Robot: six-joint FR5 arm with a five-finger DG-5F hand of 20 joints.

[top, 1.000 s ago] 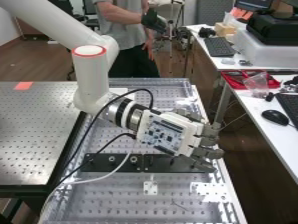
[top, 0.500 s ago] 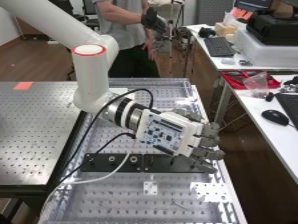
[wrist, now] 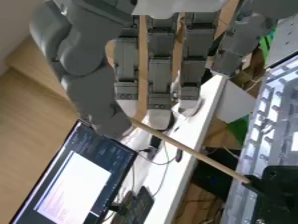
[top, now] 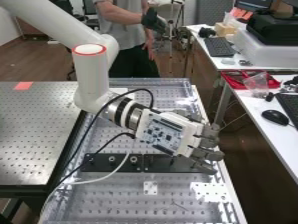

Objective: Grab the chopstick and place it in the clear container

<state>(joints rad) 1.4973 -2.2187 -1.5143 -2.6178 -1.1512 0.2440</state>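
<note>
Your high view slanting down the perforated bench (top: pixel 120 200) from its near end, well back, hand (top: pixel 193 132) right of centre, your wrist view close along its fingers, both catching hand and bench

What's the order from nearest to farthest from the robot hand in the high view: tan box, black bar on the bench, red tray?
1. Black bar: on the perforated bench, beside the hand.
2. Red tray: on the desk at the view's right.
3. Tan box: also at the right, farther back near the view's top.
</note>
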